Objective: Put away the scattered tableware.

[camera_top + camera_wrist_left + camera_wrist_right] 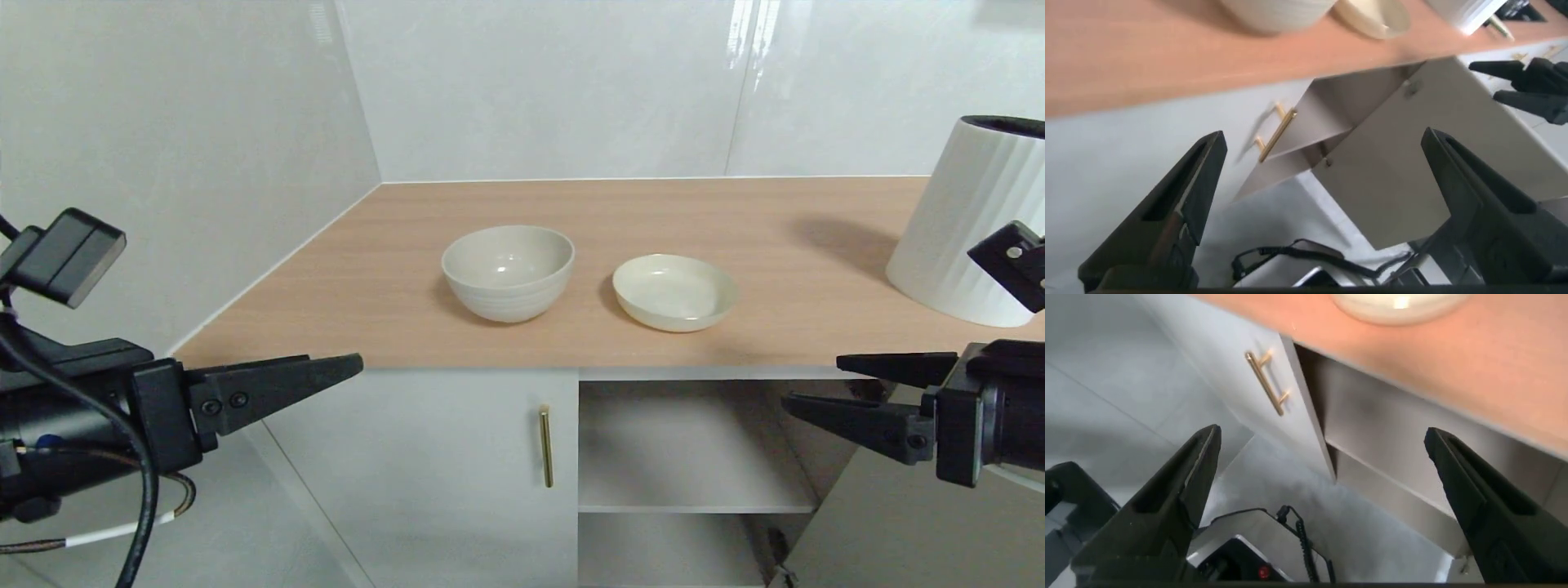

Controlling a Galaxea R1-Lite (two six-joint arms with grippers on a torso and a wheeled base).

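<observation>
Pale glossy wall panels (555, 82) close off the back and the left side of a wood-grain table (735, 212) that fills the corner. Near the middle of the table sits a deep bowl (508, 272), off-white, upright and holding nothing. Just beside it, toward the robot's right and not touching it, lies a shallow dish (674, 291) of a creamier tone, also upright. Well apart from both, at the right end of the table, stands a tall ribbed white container (963, 220). Below the table edge a closed cupboard door (441, 474) carries a vertical brass handle (545, 447). Next to it is an open compartment (686, 425) with a bare shelf (694, 506) across it, and its open door (890, 523) is swung out on the right. The left gripper (353, 364) hangs in front of the table's left corner, below the tabletop and well apart from the bowl. In the left wrist view its jaws stand spread wide with nothing between them. The right gripper (812, 380) hovers before the open compartment, just under the table edge, jaws likewise parted and holding nothing.
</observation>
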